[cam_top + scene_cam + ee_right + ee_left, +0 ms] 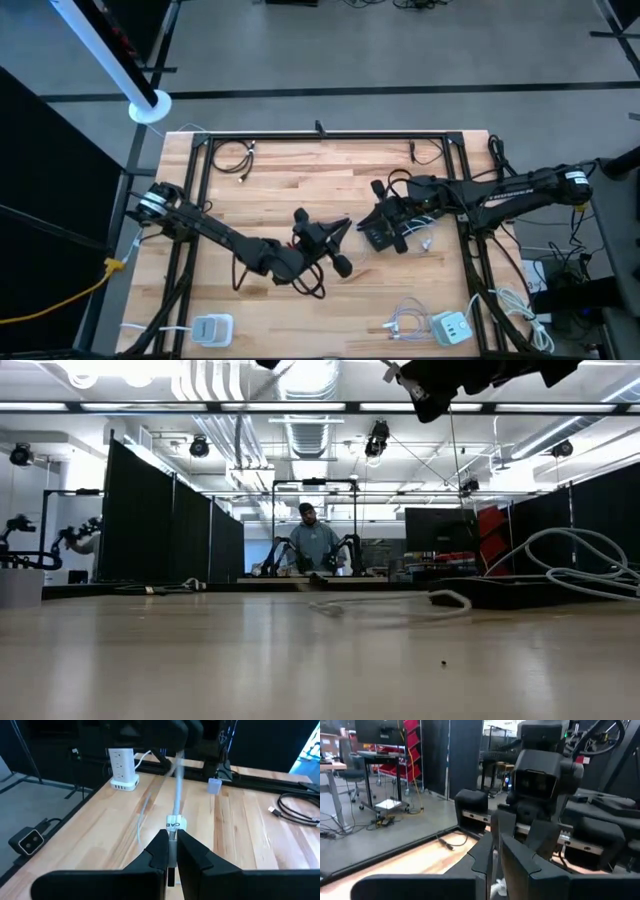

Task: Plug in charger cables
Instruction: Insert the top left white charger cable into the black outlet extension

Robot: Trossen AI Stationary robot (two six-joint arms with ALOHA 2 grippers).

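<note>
- Two dark arms over one wooden table [300, 190]: left arm [215, 235] and right arm [500, 190].
- Two grippers, one apiece: left gripper [492, 865], right gripper [171, 845].
- Two white charger blocks along the near edge: left block [212, 328], right block [452, 327].
- Two black charger cables coiled by the far rail: left coil [232, 155], right coil [430, 152]. Maybe a third under the left arm, too tangled to call.
- Two white charger cables: white bundle [405, 322] and white strand [176, 795].
- One yellow cable [100, 275].
- One person [313, 542] beyond the table.
</note>
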